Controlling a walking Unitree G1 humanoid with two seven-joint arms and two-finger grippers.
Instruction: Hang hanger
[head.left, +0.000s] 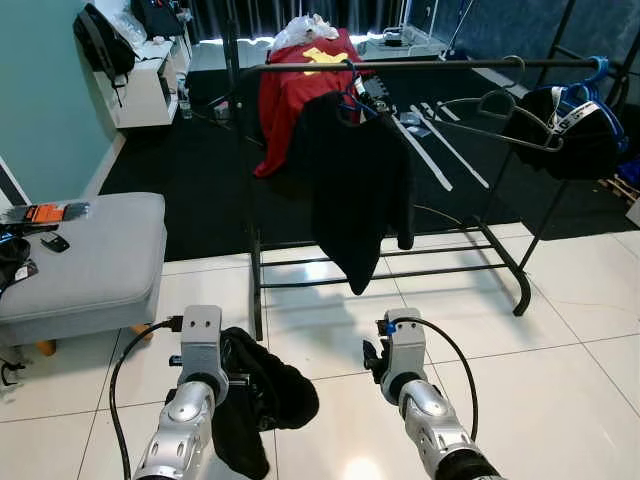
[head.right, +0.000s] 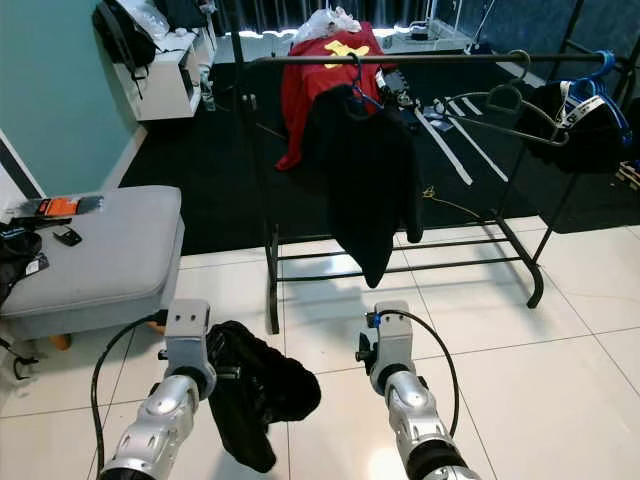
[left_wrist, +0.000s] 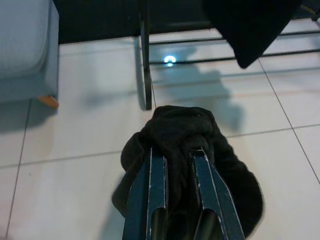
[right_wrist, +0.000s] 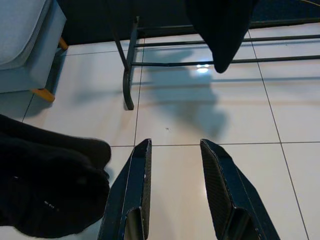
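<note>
The left gripper (left_wrist: 176, 165) is pinched on a bunched black cloth (left_wrist: 185, 135), its two fingers (left_wrist: 150, 190) pressed into the folds, held low over the white tile floor (head.left: 560, 330) in front of the rack (head.left: 400, 66). The right gripper (right_wrist: 175, 165) hangs beside it with its fingers spread and nothing between them, the cloth just off to its left. The hanger (head.left: 500, 118) is well away from both grippers, up on the rack's top bar toward its right end: a thin dark wire one with a curved hook, tilted and bare. Near the middle of the same bar hangs a black shirt (head.left: 350, 180) on a blue hanger (head.right: 358, 90), and behind it a red garment (head.left: 300, 90). At the far right end of the rack is a dark bundle of clothes with blue hangers and white labels (head.left: 575, 120). Left of the rack stands a grey ottoman (head.left: 90, 260) with small items on it.
</note>
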